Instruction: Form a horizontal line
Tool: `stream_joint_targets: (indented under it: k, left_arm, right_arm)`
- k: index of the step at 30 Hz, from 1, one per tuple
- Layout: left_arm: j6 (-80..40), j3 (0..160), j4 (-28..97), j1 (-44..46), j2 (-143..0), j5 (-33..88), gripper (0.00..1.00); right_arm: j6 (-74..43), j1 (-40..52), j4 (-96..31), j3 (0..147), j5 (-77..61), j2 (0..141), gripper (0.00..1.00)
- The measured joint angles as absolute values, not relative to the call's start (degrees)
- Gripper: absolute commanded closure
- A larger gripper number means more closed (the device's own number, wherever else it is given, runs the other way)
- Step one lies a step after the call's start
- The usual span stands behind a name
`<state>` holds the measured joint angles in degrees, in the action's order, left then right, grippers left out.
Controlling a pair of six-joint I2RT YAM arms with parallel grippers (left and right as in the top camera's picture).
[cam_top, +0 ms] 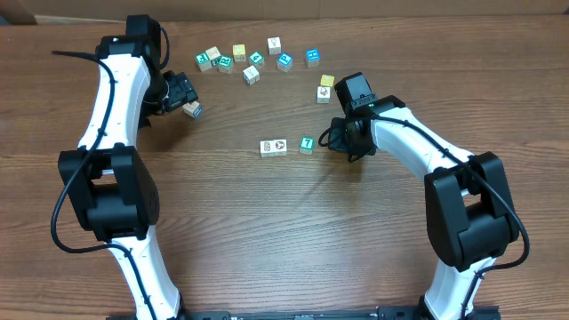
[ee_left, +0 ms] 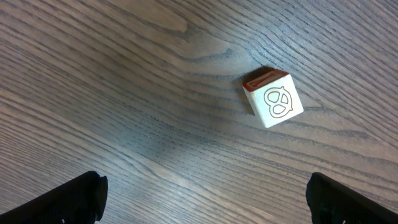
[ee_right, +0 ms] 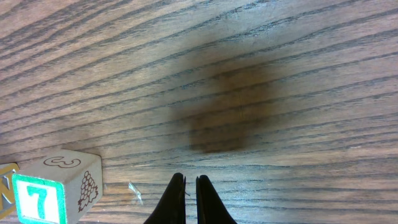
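The horizontal line lies mid-table: two white picture cubes (cam_top: 274,147) touching, then a teal cube (cam_top: 307,144) a small gap to their right. In the right wrist view the teal cube, with a grape print (ee_right: 71,180) on one side, stands just left of my right gripper (ee_right: 190,199). That gripper is shut and holds nothing; from overhead, the right gripper (cam_top: 342,140) hovers just right of the row. My left gripper (cam_top: 185,96) is wide open near a white pretzel-print cube (ee_left: 273,99), which lies ahead of the fingers, not between them.
Several loose cubes (cam_top: 256,59), white, teal and yellow, are scattered along the far side of the table. Two more cubes (cam_top: 325,87) sit beside the right arm's wrist. A small clear scrap (ee_right: 134,190) lies on the wood by the right fingers.
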<state>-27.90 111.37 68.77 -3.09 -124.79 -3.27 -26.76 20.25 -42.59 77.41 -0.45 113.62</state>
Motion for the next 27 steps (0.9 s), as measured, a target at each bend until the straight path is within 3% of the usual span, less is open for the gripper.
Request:
stream_joint_targets:
  k: [27]
  left_arm:
    - [-27.90,111.37,68.79,-3.09,-124.79,-3.27,0.00]
  right_arm:
    - [-26.79,20.25,-43.68,77.41,-0.56,113.62,0.96]
